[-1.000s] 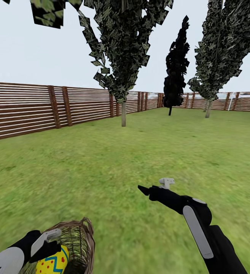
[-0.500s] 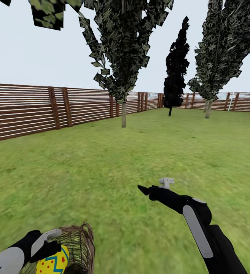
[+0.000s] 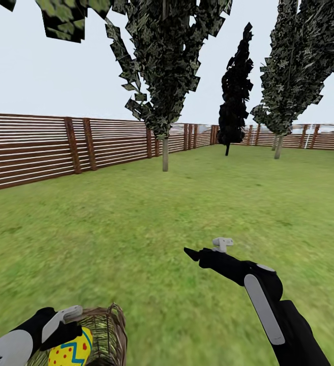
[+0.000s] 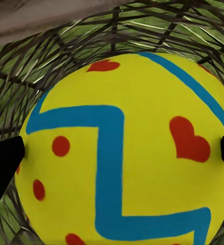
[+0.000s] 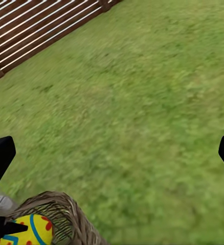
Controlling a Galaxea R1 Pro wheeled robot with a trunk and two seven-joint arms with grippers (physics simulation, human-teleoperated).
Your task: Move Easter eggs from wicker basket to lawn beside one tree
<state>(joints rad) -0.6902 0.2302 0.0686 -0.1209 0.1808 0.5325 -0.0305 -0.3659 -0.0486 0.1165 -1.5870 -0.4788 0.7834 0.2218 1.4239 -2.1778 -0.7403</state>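
Observation:
A yellow Easter egg [image 4: 142, 102] with a blue zigzag and red hearts sits between the black fingertips [image 4: 3, 166] of my left gripper [image 4: 112, 153], which press on both its sides. It is inside the wicker basket [image 3: 108, 333], at the bottom left of the head view on the lawn [image 3: 136, 229]. The right wrist view has the same egg [image 5: 32, 229] in the basket [image 5: 66, 206]. The other eggs are hidden. My right gripper [image 3: 193, 254] hovers open over bare grass to the right of the basket. The thick-trunked tree's trunk is out of view.
A brown slatted fence [image 3: 34, 147] runs along the left and the far end of the garden. Two thin-trunked trees [image 3: 165, 152] [image 3: 278, 145] and a black conifer [image 3: 234, 101] stand far ahead. Blocky leaves [image 3: 62, 18] hang at the upper left.
The whole head view has shifted a little. The basket's rim now sits lower against my left gripper and the egg, which keep their place in the picture. The right arm looks unmoved.

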